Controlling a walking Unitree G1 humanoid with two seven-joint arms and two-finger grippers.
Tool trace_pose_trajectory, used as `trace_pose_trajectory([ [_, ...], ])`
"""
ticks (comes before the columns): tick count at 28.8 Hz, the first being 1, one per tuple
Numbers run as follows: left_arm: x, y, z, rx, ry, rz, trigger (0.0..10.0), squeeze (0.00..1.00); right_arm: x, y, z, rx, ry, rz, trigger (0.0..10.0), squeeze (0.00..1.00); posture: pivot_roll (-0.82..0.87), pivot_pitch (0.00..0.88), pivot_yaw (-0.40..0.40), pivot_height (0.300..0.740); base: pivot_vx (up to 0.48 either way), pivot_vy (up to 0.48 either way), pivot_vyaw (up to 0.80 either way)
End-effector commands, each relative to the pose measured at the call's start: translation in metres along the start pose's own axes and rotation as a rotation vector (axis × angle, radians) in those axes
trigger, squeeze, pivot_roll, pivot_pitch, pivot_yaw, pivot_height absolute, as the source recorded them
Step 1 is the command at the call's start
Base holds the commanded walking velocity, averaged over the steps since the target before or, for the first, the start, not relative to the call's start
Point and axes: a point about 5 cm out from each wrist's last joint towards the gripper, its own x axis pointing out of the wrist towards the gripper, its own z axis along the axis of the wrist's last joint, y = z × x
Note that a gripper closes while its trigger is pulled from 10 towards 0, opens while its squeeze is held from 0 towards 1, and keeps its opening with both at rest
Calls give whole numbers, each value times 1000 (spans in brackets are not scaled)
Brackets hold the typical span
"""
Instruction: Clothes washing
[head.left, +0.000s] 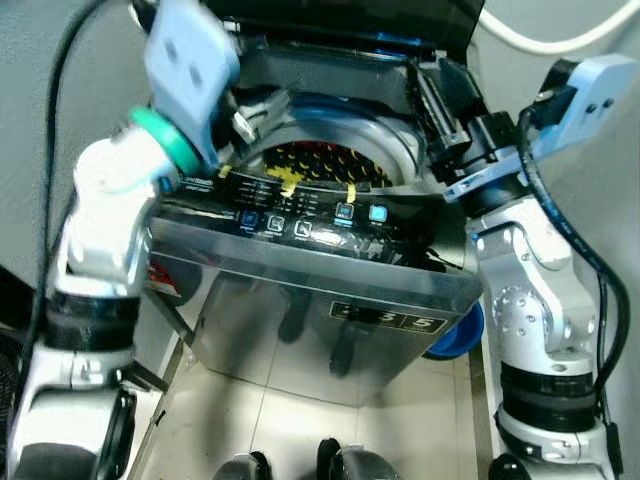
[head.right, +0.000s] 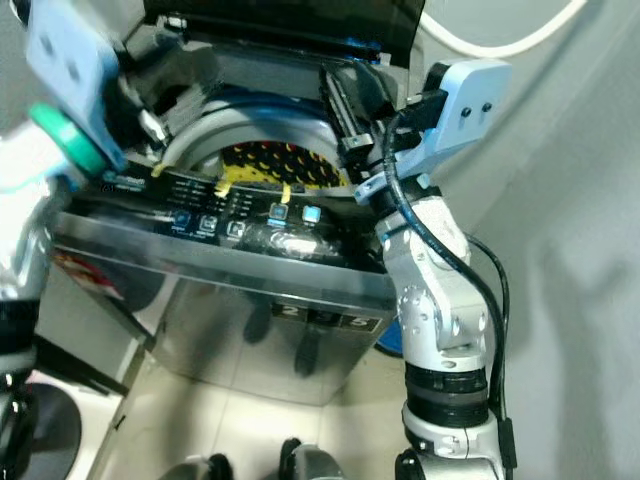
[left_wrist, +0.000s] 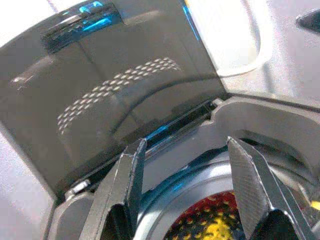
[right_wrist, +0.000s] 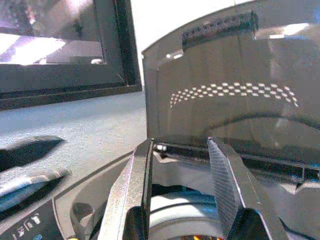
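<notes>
A top-loading washing machine (head.left: 330, 310) stands before me with its dark lid (head.left: 350, 25) raised upright. Inside the drum lies a black, red and yellow patterned cloth (head.left: 320, 165). My left gripper (head.left: 258, 110) hovers at the left rim of the drum opening, open and holding nothing; its wrist view looks past the fingers at the lid (left_wrist: 125, 85) and the cloth (left_wrist: 210, 222). My right gripper (head.left: 435, 90) sits over the right rim, also open and empty, pointing toward the lid (right_wrist: 235, 100).
The control panel (head.left: 310, 225) with lit blue buttons runs along the machine's front edge. A blue basin (head.left: 455, 335) sits on the floor at the machine's right. A white hose (head.left: 540, 40) curves on the wall behind. Tiled floor (head.left: 300, 430) lies in front.
</notes>
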Motion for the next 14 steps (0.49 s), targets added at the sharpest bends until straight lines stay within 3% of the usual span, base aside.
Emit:
trace_pose_trajectory([
  [1, -11, 8, 3, -78, 2, 124, 10000, 0, 2, -8, -3, -15, -5, -68, 10000, 0, 49, 57, 8, 740, 0, 0, 0],
  [2, -11, 8, 3, -78, 2, 124, 10000, 0, 2, -8, -3, -15, -5, -68, 10000, 0, 49, 57, 8, 740, 0, 0, 0],
  [4, -30, 22, -14, -205, 83, 300, 10000, 0, 4, -18, -9, -37, 0, -163, 10000, 0, 58, 39, 6, 740, 0, 0, 0],
  [6, -37, 28, -21, -248, 118, 366, 10000, 0, 4, -20, -13, -44, 8, -189, 10000, 0, 60, 33, 2, 740, 0, 0, 0],
  [14, -47, 36, -30, -211, 159, 446, 10000, 0, 4, -19, -26, -58, 55, -166, 10000, 0, 73, 10, -37, 740, 0, 0, 0],
])
